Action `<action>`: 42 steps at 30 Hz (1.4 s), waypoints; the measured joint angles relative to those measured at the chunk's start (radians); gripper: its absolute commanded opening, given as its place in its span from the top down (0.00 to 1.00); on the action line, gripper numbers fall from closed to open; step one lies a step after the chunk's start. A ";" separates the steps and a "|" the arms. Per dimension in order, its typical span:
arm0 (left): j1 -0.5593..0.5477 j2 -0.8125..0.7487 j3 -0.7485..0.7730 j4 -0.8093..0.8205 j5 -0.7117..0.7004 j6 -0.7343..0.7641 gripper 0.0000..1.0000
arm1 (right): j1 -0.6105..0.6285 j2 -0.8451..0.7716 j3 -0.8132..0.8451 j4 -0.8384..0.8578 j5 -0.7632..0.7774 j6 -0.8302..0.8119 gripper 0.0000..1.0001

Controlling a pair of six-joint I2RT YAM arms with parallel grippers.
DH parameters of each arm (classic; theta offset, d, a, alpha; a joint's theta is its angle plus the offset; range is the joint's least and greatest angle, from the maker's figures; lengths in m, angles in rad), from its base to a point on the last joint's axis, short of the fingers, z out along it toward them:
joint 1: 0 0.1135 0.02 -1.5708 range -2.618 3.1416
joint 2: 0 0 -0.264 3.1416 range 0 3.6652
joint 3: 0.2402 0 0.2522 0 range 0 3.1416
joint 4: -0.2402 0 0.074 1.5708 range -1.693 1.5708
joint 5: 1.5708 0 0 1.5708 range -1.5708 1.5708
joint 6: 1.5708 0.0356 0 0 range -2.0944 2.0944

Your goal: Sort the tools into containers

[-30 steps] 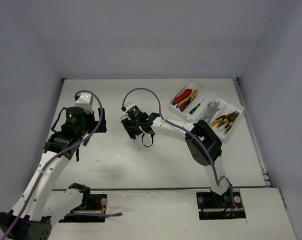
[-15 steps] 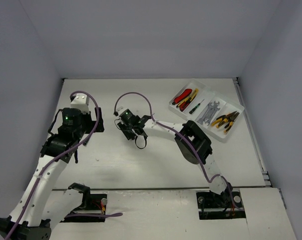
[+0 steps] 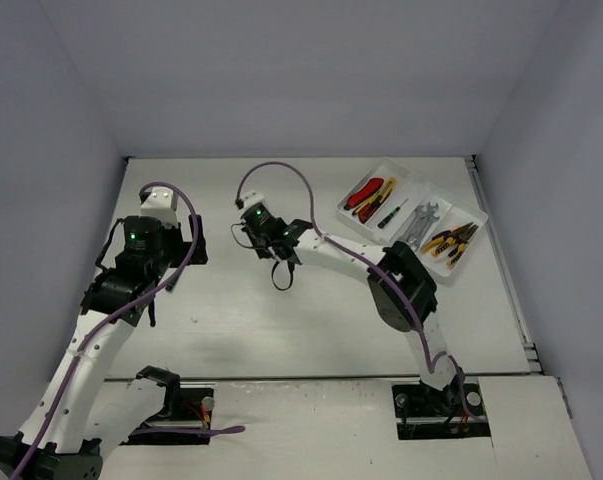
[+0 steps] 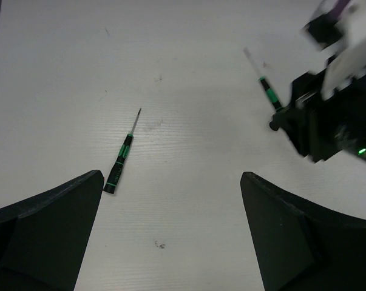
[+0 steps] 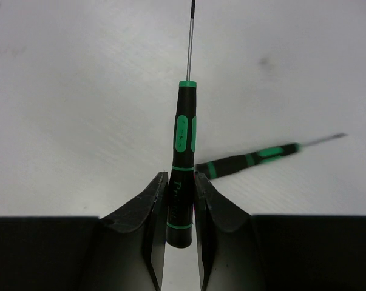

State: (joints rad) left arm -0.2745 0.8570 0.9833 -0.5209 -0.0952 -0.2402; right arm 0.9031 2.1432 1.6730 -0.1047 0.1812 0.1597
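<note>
Right fingers [image 5: 146,212] clamp a screwdriver [image 5: 184,151]; left fingers [image 4: 43,224] stand apart. Carry it level, shaft along the tray [image 3: 479,213] compartment.

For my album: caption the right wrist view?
Right hand pinching a thin black-green screwdriver; second screwdriver lying beyond.

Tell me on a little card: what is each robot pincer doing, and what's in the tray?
right pincer: shut on held screwdriver, gripping its handle
left pincer: open, holding nothing
loose screwdriver: lying on the table
tray: knives, tray screwdriver, wrenches, pliers, one kind per compartment
</note>
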 measured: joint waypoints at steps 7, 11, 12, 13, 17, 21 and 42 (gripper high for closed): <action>0.000 0.001 0.000 0.000 0.001 0.000 0.06 | -0.304 -0.255 -0.138 0.035 0.119 0.229 1.00; 0.001 0.003 0.000 0.000 0.001 0.000 0.06 | -0.506 -0.303 -0.202 0.035 0.174 0.315 0.96; 0.002 0.003 0.000 0.000 0.001 0.000 0.06 | -0.537 -0.304 -0.216 0.034 0.180 0.332 0.95; 0.002 0.003 0.000 0.000 0.001 0.000 0.06 | -0.556 -0.303 -0.232 0.032 0.180 0.347 0.94; 0.002 0.003 0.000 0.000 0.001 0.000 0.06 | -0.607 -0.289 -0.279 0.012 0.170 0.394 0.92; 0.002 0.003 0.000 0.000 0.001 0.000 0.06 | -0.663 -0.258 -0.284 0.010 0.141 0.440 0.80; 0.004 0.007 0.000 0.000 0.015 0.000 0.06 | -0.551 -0.218 -0.278 0.011 0.094 0.438 0.50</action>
State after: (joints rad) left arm -0.2705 0.8639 0.9829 -0.5209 -0.0802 -0.2405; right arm 0.3524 1.9251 1.3951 -0.0938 0.2748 0.5982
